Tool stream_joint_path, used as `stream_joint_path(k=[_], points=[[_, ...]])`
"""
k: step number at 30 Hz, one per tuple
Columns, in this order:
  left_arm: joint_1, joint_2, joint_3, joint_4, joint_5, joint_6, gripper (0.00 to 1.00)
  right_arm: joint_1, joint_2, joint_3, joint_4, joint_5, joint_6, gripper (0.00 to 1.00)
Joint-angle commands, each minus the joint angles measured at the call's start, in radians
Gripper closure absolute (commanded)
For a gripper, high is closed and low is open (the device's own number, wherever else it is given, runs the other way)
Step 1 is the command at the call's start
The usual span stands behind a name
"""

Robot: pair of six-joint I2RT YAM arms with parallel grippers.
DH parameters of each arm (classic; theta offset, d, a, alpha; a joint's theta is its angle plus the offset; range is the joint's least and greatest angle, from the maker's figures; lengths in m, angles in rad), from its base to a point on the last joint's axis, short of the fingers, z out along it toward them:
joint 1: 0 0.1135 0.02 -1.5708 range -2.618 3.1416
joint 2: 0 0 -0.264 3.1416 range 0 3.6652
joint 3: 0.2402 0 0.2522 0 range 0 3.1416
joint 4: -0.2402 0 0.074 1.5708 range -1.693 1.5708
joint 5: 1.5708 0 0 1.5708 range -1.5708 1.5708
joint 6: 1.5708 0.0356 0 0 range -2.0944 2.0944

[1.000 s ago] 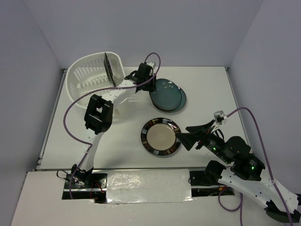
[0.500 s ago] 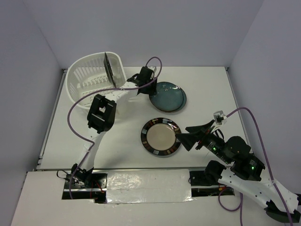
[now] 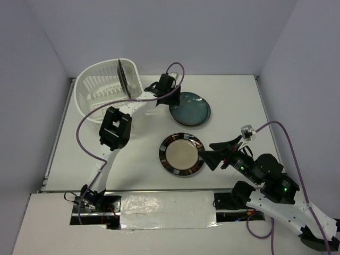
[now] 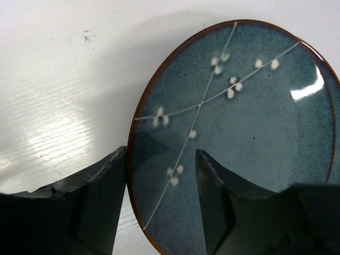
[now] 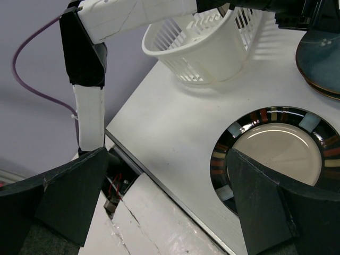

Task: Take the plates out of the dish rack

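**Desk:** Overhead?
**Operator:** Two stacked teal plates and beige plate (image 3: 181, 154) flat on the table (image 3: 239, 106); fourth plate (image 3: 124, 78) upright in the dish rack (image 3: 101, 90).
**Desk:** Left wrist?
**Operator:** My left jaws stand half-open astride a teal plate (image 4: 239, 133), holding nothing. A careless lift could snag its rim.
**Desk:** Right wrist?
**Operator:** My right jaws gape wide, empty.

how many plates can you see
4 for sure: two stacked teal plates flat on the table, a black-rimmed beige plate beside them, and an edge-on plate upright in the dish rack. Stacked ones may be hidden.
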Motion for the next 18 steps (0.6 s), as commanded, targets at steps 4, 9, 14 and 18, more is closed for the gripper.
stream_joint_path(k=[4, 9, 14, 18], points=[[-0.023, 0.003, 0.059, 0.037, -0.024, 0.017, 0.32, 0.007, -0.011, 0.032, 0.016, -0.006, -0.009, 0.01], [-0.032, 0.014, 0.065, 0.044, -0.029, 0.016, 0.31, 0.007, -0.014, 0.03, 0.016, -0.007, -0.009, 0.01], [-0.04, 0.016, 0.081, 0.044, -0.04, 0.025, 0.31, 0.006, -0.011, 0.033, 0.013, -0.007, -0.011, 0.01], [-0.041, 0.003, 0.069, 0.041, -0.066, 0.025, 0.29, 0.006, -0.014, 0.032, 0.015, -0.009, -0.011, 0.01]])
